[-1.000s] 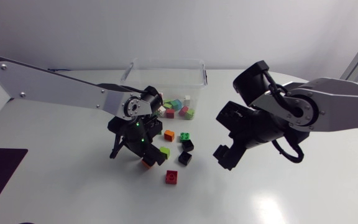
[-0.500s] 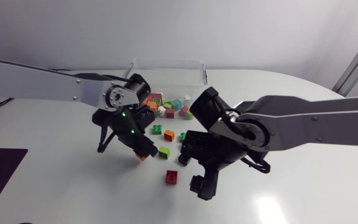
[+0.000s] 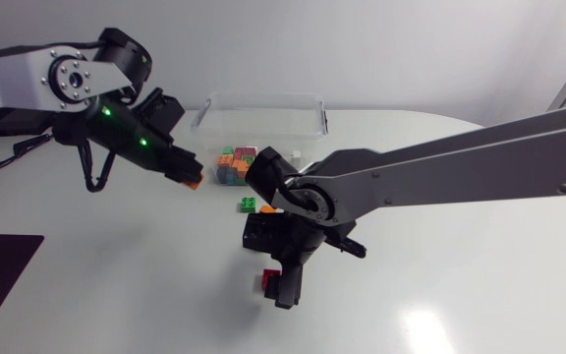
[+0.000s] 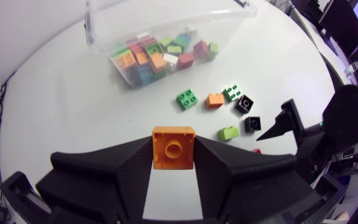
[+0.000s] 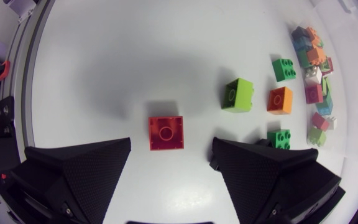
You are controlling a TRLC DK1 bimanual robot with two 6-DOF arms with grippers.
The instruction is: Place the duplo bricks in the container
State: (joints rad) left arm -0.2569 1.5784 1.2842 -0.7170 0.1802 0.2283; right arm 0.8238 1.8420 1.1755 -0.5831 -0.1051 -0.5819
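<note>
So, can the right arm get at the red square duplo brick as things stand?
Likely yes: the right end effector hangs open above the red square duplo brick, which lies alone on the white table.

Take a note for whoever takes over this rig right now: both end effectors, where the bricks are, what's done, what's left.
Left end effector: shut on an orange brick, held off the table beside the container.
Right end effector: open, over the red brick, which lies on the table.
Done: many bricks are already in the container.
Left: drop in the held orange brick, pick up the red brick, then clear the loose ones near the container: three green bricks, a loose orange one and two black bricks.
</note>
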